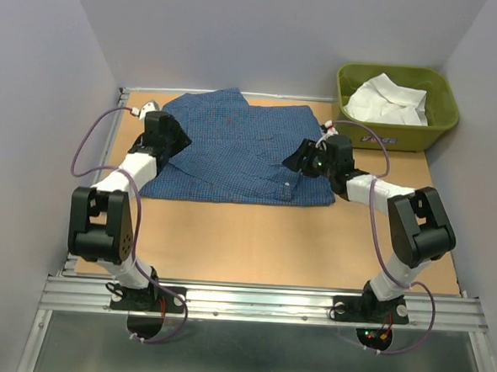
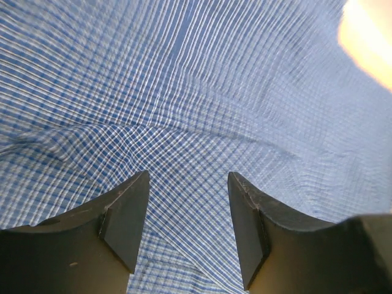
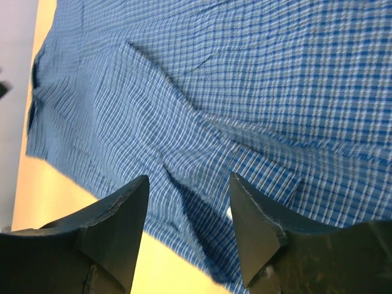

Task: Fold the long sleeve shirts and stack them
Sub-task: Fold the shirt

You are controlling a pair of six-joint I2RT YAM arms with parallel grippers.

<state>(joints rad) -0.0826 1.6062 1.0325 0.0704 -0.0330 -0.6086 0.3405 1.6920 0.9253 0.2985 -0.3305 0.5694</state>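
Left gripper (image 2: 188, 182) and right gripper (image 3: 188, 182) hang spread and empty over the blue shirt (image 1: 233, 156), where a careless pinch might snag extra layers, spoiling the fold.

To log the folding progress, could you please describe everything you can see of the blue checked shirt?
The blue shirt is soft cloth with a fine blue-and-white check. It lies flat on the tan table, toward the far side, partly folded into a rough rectangle with overlapping layers and shallow creases. One corner pokes out at the far edge. The left hand is over its left edge and the right hand over its right edge, both open; whether they touch it cannot be told.
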